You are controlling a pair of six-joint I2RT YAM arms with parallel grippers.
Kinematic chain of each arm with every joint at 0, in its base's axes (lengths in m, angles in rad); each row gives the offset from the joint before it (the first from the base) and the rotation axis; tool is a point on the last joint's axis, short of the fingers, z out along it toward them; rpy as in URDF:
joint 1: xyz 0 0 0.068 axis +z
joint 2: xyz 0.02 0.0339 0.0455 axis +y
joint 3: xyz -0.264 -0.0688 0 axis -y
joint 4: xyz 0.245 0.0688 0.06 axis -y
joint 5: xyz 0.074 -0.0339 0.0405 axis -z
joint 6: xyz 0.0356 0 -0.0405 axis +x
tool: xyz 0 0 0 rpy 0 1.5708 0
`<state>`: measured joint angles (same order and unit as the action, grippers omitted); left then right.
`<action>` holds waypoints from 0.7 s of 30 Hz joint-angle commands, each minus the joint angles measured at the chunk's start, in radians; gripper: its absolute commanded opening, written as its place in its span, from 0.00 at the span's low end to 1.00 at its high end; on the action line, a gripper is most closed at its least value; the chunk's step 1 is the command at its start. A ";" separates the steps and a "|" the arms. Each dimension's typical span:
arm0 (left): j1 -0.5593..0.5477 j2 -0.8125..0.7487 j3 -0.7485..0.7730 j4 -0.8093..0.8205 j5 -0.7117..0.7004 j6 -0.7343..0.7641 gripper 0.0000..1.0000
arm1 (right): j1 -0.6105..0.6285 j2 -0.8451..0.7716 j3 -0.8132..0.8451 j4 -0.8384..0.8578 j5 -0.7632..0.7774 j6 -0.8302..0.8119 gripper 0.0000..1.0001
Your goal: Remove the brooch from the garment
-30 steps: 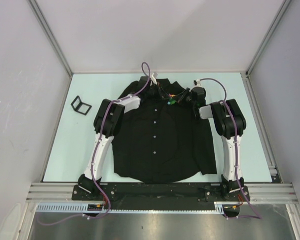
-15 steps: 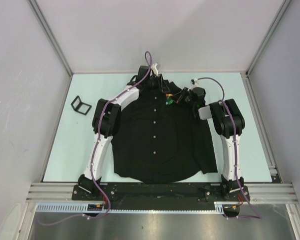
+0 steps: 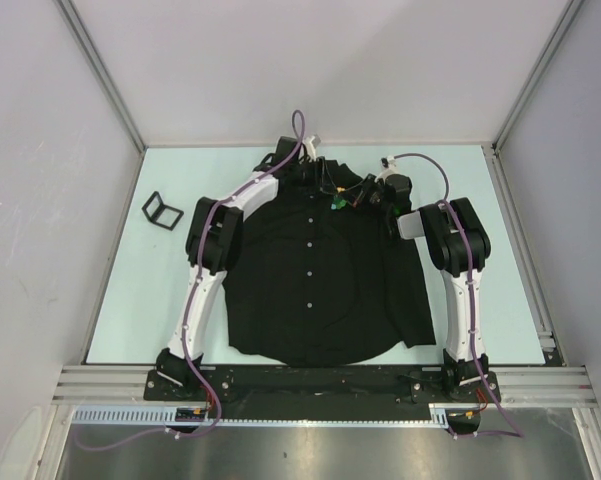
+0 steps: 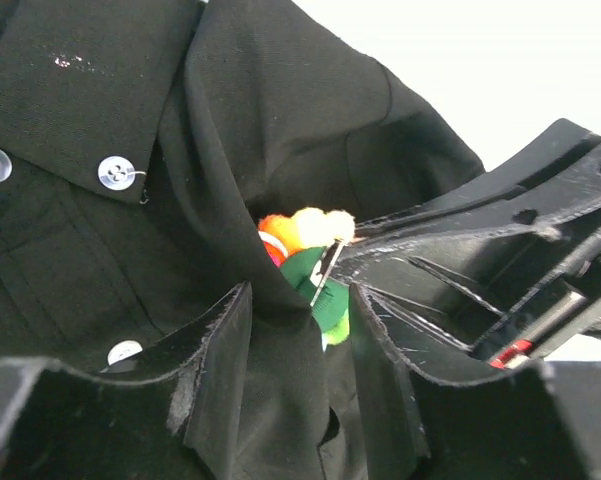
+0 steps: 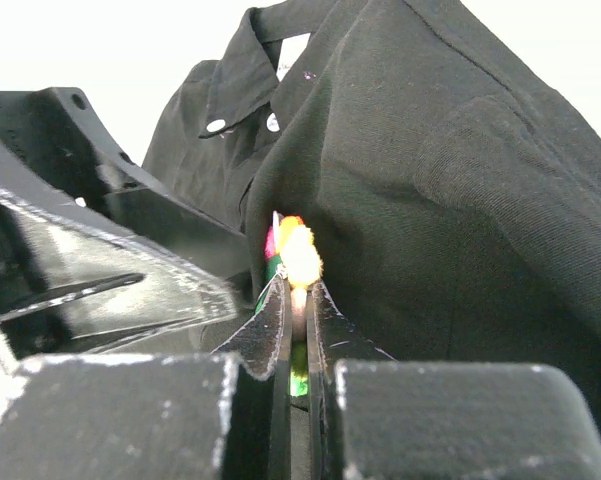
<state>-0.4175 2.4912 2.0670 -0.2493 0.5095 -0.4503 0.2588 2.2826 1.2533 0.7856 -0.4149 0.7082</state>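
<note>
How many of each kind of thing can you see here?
Black shirt: 1
Rainbow flower brooch: 1
Small black frame: 1
Robot grippers: 2 (left gripper, right gripper)
Total: 5

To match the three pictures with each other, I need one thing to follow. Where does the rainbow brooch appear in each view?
Top external: the brooch is a small coloured spot on the upper chest of the garment, right of the button row.
Left wrist: brooch near the centre, peeking from a black fold.
Right wrist: brooch at the centre, just above the fingertips.
Shared landmark: the right pincer, shut on the brooch.
</note>
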 commanded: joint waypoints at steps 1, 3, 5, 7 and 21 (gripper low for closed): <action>0.002 0.040 0.087 -0.053 0.020 0.022 0.47 | 0.011 -0.003 0.029 0.061 -0.025 -0.019 0.00; 0.002 0.046 0.091 -0.065 0.014 0.019 0.44 | 0.011 -0.002 0.031 0.066 -0.025 -0.021 0.00; 0.003 0.046 0.091 -0.067 0.006 0.018 0.42 | 0.011 -0.005 0.029 0.070 -0.027 -0.024 0.00; 0.003 0.051 0.094 -0.065 0.004 0.013 0.42 | 0.016 -0.005 0.029 0.075 -0.032 -0.026 0.00; 0.000 0.103 0.148 -0.084 0.015 -0.014 0.41 | 0.033 -0.006 0.029 0.127 -0.070 -0.053 0.00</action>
<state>-0.4164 2.5645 2.1643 -0.3153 0.5236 -0.4484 0.2626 2.2826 1.2533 0.7910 -0.4168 0.6682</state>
